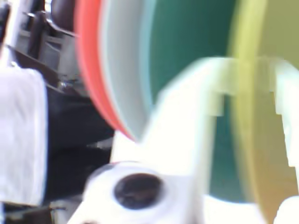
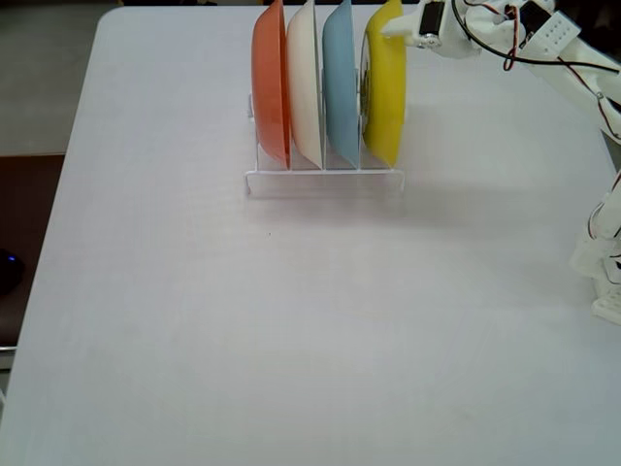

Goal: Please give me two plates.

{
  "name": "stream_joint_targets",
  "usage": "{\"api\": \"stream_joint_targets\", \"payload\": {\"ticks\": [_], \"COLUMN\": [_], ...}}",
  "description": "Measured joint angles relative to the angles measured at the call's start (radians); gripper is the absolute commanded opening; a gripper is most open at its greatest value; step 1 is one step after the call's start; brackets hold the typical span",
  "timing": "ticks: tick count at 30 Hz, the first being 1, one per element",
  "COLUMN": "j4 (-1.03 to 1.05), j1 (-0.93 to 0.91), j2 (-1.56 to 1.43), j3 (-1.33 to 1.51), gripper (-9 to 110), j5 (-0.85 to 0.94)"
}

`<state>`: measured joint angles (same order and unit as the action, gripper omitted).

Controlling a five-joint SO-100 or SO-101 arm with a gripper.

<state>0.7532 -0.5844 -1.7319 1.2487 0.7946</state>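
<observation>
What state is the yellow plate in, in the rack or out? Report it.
In the rack. In the fixed view the yellow plate stands on edge in the rightmost slot of the clear rack, beside the blue plate; the gripper straddles its top rim.

Four plates are standing on edge, packed close, in a clear rack (image 2: pixel 325 178) near the table's (image 2: pixel 243 320) far edge. From left in the fixed view: orange plate (image 2: pixel 271 83), cream plate (image 2: pixel 304 83), blue plate (image 2: pixel 339 83), yellow plate (image 2: pixel 387 83). The gaps between them are looking narrow. The gripper (image 2: pixel 374 29) is sitting at the yellow plate's top rim; in the wrist view its white fingers (image 1: pixel 187 116) are straddling that rim (image 1: pixel 245 116), one finger occupying the gap toward the blue plate. The arm (image 2: pixel 543 44) is crossing the far right corner. The table in front of the rack is lying open.
</observation>
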Motion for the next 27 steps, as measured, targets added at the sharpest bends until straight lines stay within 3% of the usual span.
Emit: {"api": "stream_joint_targets", "payload": {"ticks": [13,27], "j4": [0.115,0.222], "j1": [-0.038,-0.009], "j2": [0.008,-0.183], "j3": [-0.397,-0.428], "gripper": [-1,-1], "j5": [-0.187,-0.476]}}
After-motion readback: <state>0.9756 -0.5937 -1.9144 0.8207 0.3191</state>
